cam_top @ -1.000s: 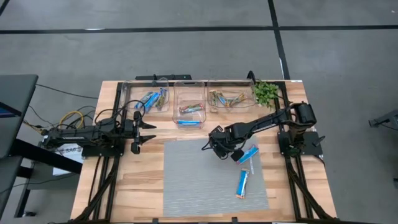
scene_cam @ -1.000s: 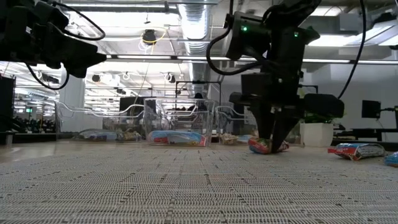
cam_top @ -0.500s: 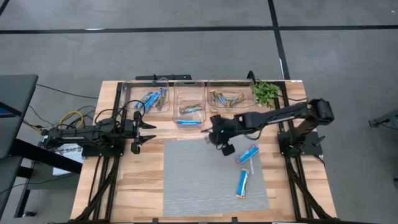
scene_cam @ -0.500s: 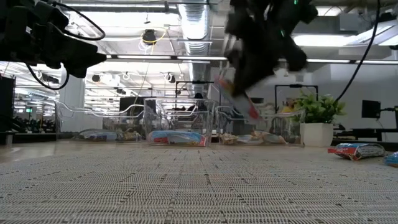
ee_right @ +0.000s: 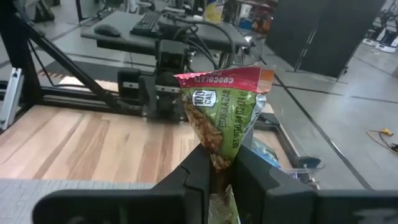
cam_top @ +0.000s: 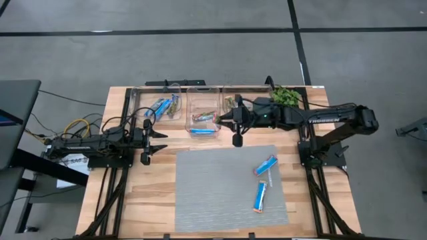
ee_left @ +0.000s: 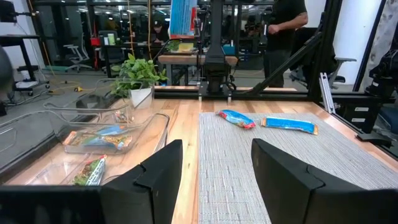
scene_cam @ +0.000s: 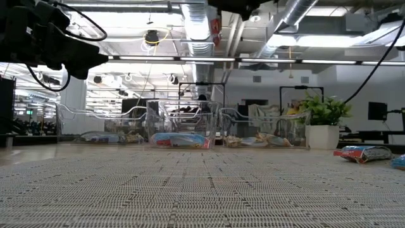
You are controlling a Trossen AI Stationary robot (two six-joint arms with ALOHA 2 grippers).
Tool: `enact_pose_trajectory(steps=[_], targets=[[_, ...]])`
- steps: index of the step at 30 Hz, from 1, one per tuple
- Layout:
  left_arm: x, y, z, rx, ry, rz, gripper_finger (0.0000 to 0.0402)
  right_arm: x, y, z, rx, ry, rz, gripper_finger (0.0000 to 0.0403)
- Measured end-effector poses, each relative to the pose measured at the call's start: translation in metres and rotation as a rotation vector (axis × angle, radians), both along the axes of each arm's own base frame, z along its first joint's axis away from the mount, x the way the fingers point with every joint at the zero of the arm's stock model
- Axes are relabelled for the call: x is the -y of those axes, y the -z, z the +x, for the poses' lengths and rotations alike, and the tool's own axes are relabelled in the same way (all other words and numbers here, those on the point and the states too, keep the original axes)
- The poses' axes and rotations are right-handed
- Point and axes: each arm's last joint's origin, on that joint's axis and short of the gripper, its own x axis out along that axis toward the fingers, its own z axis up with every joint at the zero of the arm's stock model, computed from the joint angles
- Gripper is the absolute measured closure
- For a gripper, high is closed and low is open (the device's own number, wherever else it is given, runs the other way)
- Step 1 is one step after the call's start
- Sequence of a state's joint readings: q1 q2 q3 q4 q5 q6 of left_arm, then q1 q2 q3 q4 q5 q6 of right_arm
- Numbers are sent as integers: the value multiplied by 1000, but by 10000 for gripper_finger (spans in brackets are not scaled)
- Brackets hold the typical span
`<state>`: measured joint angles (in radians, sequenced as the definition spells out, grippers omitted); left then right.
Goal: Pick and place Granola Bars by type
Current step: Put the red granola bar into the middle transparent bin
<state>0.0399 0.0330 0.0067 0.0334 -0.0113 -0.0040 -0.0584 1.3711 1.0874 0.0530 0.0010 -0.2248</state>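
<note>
My right gripper (cam_top: 227, 119) is raised over the gap between the middle clear bin (cam_top: 203, 113) and the right one (cam_top: 245, 103), shut on a green granola bar with a red end (ee_right: 227, 115). In the low view that bar (scene_cam: 216, 26) shows high above the table. Two blue bars (cam_top: 266, 165) (cam_top: 260, 195) lie flat on the grey mat (cam_top: 213, 193). More bars lie in the three bins, the left one (cam_top: 160, 105) among them. My left gripper (cam_top: 160, 141) waits open over the wood left of the mat; in its wrist view it (ee_left: 211, 180) shows open. My right gripper pinches the green bar between its two fingers (ee_right: 196, 171) by one end of the wrapper (ee_right: 219, 160). The rest of the bar sticks out past the fingertips, with the red end (ee_right: 224, 78) farthest from them. It is lifted clear of the table and the bins.
A small potted plant (cam_top: 285, 98) stands at the far right corner beside the right bin. The bins sit in a row along the table's far edge. Cables and the left arm's base (cam_top: 87, 148) fill the table's left side.
My right gripper, shut on the green bar, has risen from the mat and swung toward the far edge and the left, reaching the bins with the arm stretched out level. The bar has been lifted clear of the mat and carried along.
</note>
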Motion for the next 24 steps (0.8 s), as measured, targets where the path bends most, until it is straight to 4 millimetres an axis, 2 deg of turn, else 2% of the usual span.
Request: enact_pose_trajectory(steps=[8,12,17,24], targets=[[0,0,0,0,0,0,216,3,4,3,-18,9,0,361],[0,0,0,0,0,0,216,10,13,15,-99,23,-2,361],[0,0,0,0,1,0,216,32,12,48,-188,62,-24,361],[0,0,0,0,2,0,216,66,28,95,-456,89,-51,361]])
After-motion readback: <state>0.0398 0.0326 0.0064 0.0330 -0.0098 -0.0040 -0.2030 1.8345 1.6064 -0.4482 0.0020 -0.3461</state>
